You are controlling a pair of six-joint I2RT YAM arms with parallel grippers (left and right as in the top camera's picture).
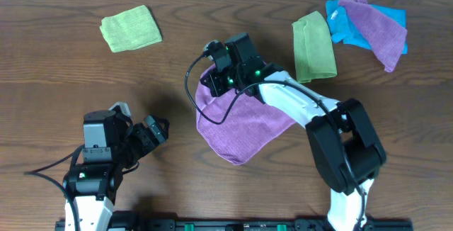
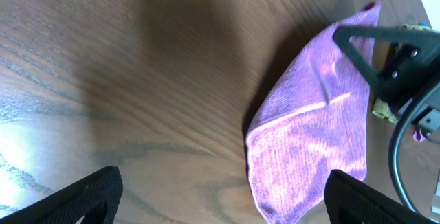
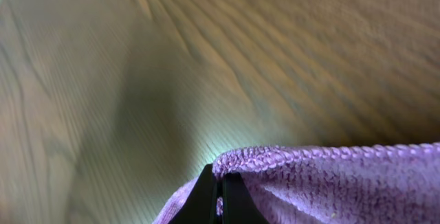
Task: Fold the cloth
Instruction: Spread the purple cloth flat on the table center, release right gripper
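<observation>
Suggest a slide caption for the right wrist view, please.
Right end effector pinching the purple cloth by its edge over the wooden table.

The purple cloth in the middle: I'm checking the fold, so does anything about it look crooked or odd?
Yes. The purple cloth lies lopsided, not squared: its near end tapers to a rounded point and its edges do not line up. The right gripper is shut on its far left corner.
</observation>
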